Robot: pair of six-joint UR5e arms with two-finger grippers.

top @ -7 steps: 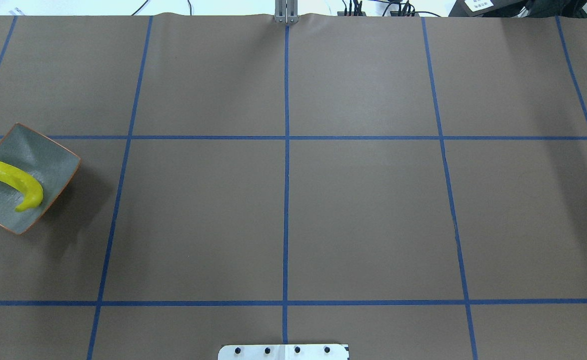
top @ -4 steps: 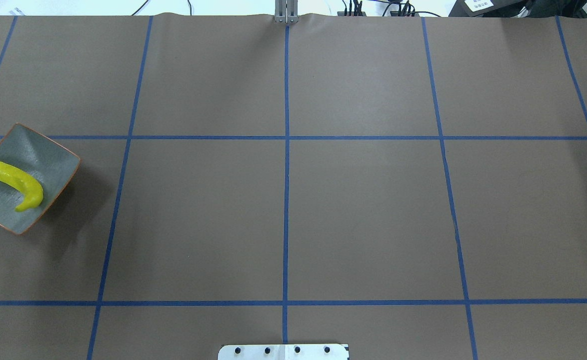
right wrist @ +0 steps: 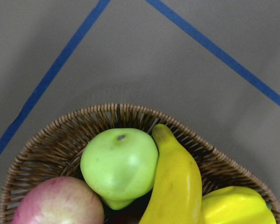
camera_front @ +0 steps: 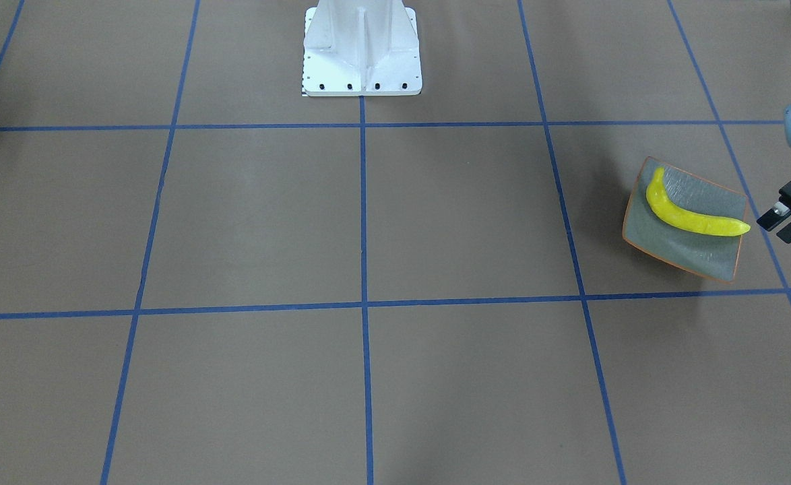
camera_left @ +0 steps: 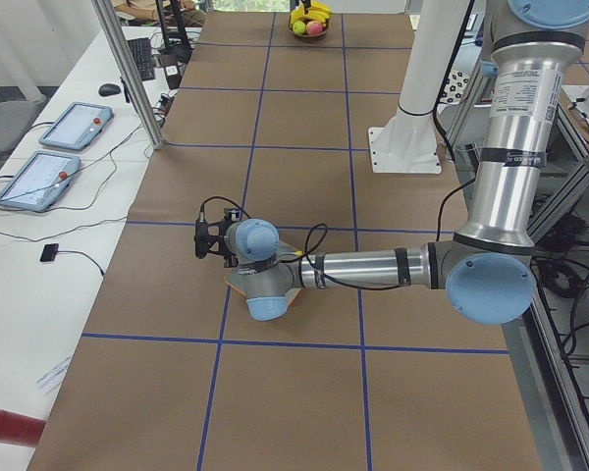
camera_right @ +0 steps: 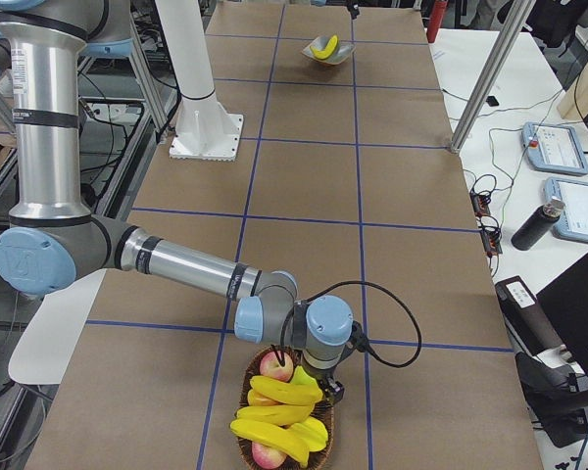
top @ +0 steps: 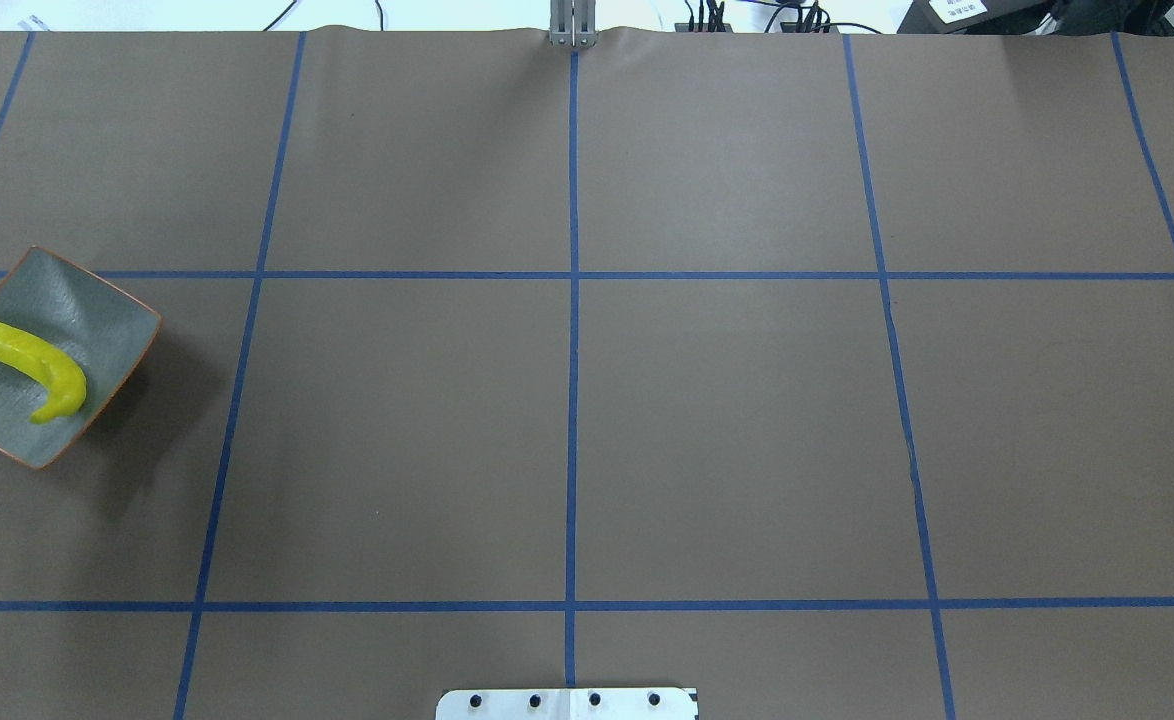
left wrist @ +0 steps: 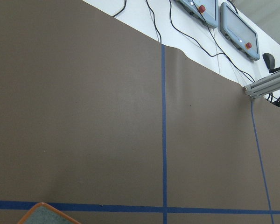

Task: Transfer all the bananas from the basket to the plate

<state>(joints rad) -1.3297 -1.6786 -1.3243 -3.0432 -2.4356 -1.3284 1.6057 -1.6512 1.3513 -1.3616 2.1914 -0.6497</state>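
Green apple point(right wrist: 119, 168) just beside pink-red apple point(right wrist: 58, 201); brown table point(top: 747, 450) (blue tape grid point(top: 573, 400)).

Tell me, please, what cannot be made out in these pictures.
Right gripper: exterior right view, its wrist hides the fingers; open or shut unclear.
Basket: right wrist view's bottom edge cuts it; exterior right, the arm covers part; bananas uncountable.
Plate: overhead view's left edge crops it.

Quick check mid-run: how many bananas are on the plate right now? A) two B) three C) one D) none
C: a single banana lies across the plate, as the front-facing and overhead views both show.
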